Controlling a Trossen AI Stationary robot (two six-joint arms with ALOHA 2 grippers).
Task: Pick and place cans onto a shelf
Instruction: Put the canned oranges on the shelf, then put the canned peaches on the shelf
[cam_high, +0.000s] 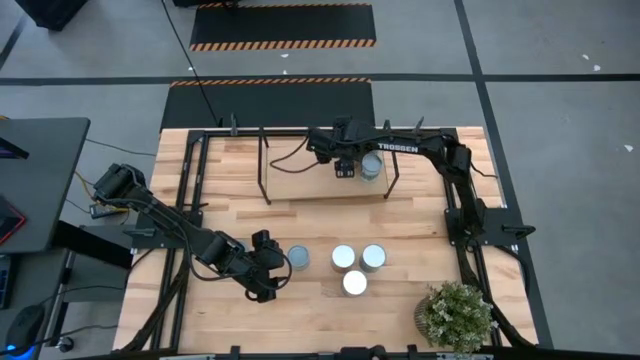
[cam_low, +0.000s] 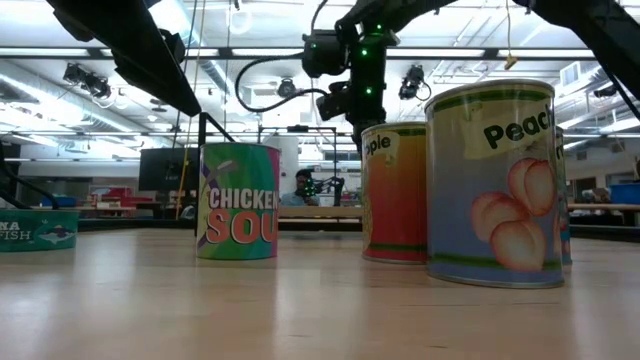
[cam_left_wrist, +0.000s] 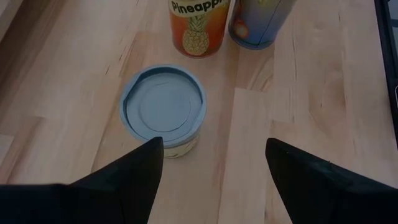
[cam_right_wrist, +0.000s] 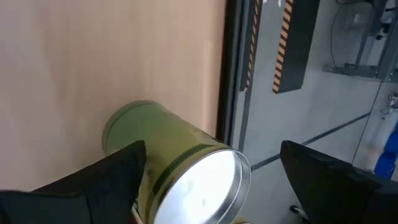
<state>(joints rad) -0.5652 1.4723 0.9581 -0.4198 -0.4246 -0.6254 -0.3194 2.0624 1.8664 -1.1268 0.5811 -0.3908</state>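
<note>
Right gripper (cam_high: 346, 170) is over the shelf (cam_high: 300, 186) at the back of the counter (cam_high: 400, 300), jaws wide. A green-sided can (cam_right_wrist: 177, 165) with a silver top stands on the shelf board just beside the gripper. In the right wrist view it sits between the two fingers (cam_right_wrist: 93, 180); contact is not clear, and it looks resting on the board, not lifted.

Left gripper (cam_high: 272, 262) is low over the counter's front-left part, jaws part open and empty. The blue-grey-topped can (cam_left_wrist: 163, 109) stands upright just ahead of the fingertips (cam_left_wrist: 149, 155). It's close to one finger; I cannot tell whether it touches. In the high view this can (cam_high: 298, 258) is just beside the gripper, on its right.

Three more cans stand in a cluster on the counter to the right of that one: two side by side (cam_high: 343, 257) (cam_high: 374, 256), and a white-topped one (cam_high: 354, 283) nearer the front edge. The low view shows labels on two of them: pineapple (cam_low: 394, 192), peaches (cam_low: 492, 185). A flat tuna tin (cam_low: 38, 229) shows at the low view's left edge.

Potted plant (cam_high: 455, 315) is at the front-right corner, well apart from both grippers.
</note>
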